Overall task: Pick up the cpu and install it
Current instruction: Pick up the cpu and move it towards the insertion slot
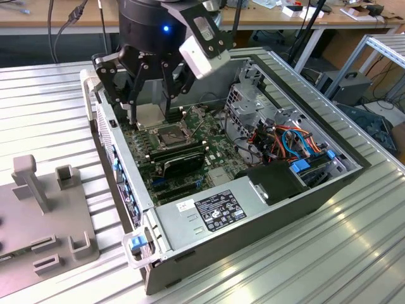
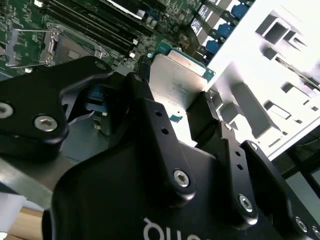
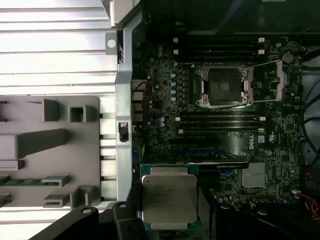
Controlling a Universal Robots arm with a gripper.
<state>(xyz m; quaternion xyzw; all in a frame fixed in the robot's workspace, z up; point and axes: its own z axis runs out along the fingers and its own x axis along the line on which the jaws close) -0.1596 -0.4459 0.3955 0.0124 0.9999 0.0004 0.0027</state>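
One black gripper (image 1: 152, 116) is clamped on the small flat square silver-grey cpu (image 3: 169, 198); I see it held above the green motherboard (image 3: 165, 90), apart from the open metal-framed socket (image 3: 223, 86).

The arm comes down from above with its wrist upright and the black claw (image 1: 152, 118) pointing downward. Its fingers (image 2: 152, 117) are clamped on opposite edges of the cpu (image 3: 169, 197).

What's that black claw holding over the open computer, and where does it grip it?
The gripper holds the cpu, a flat silver square chip, pinched by two opposite edges between its fingers.
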